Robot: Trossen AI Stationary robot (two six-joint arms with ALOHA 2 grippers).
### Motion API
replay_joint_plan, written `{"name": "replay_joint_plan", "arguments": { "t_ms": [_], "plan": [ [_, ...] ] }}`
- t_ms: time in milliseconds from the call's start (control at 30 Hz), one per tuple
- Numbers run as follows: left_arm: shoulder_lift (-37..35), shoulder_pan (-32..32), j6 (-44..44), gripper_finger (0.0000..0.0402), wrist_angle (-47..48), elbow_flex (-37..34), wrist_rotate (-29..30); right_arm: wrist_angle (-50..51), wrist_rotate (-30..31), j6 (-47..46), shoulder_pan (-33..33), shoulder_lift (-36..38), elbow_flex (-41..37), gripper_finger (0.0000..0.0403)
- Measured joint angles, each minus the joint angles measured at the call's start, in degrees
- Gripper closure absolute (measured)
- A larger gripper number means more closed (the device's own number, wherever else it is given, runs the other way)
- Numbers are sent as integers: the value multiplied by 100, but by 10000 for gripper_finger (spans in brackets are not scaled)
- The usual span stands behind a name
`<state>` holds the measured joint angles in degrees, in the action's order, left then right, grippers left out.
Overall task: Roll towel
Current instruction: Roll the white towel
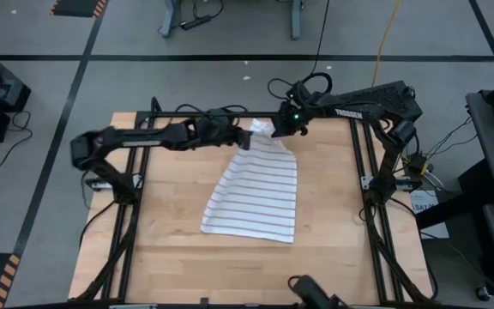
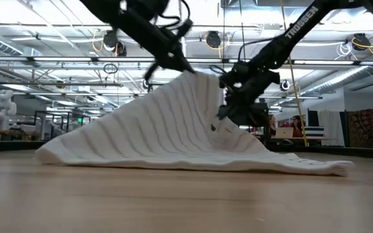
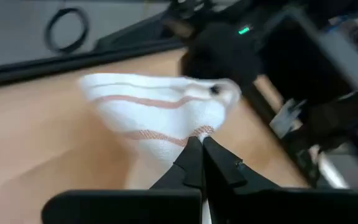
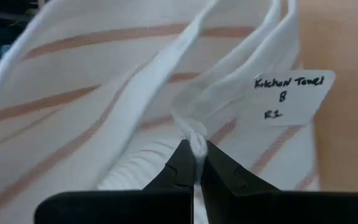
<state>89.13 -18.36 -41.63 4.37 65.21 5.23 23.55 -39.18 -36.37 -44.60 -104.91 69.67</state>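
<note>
The white towel [image 1: 256, 193] with narrow dark stripes lies lengthwise on the wooden table, its far end raised. My left gripper [image 1: 249, 137] is shut on the far left corner and stands at the peak of the tent of cloth [image 2: 188, 72]. My right gripper [image 1: 280, 130] is shut on the far edge close beside it, and sits lower [image 2: 221, 122]. A small white handwritten tag [image 4: 291, 96] is on the towel next to the right gripper's fingers. The towel's near end [image 1: 247, 227] rests flat on the table. My left gripper pinches the towel's far left corner [image 3: 197, 132] between its two fingers, slanting down from the table's left. That corner is lifted clear and the cloth slopes down from it to the table. My right gripper pinches a bunched fold of the far edge [image 4: 194, 138] beside the tag. It slants down from the table's right. The cloth there is raised off the table, with several folds running away from the fingers.
Black frame rails [image 1: 363, 172] run along the table's left, right and far sides. Bare wood [image 1: 170, 257] lies to the left of the towel and between it and the near edge. A dark object [image 1: 311, 292] sits at the near edge.
</note>
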Motion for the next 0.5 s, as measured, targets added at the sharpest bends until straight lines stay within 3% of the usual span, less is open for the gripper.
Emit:
{"name": "replay_joint_plan", "arguments": {
  "t_ms": [233, 367, 500],
  "plan": [
    [-1421, 76, 60, 401, 2300, 0, 441, -1117, 28, -1391, 778, 281, 2, 401],
    [-1958, -59, 409, 401, 2729, 0, 511, -1905, 286, -2142, 1225, 320, 11, 401],
    [-1943, -248, 774, 401, 2955, -37, 456, -2013, 687, -2266, 1427, 300, 11, 401]
  ]
}}
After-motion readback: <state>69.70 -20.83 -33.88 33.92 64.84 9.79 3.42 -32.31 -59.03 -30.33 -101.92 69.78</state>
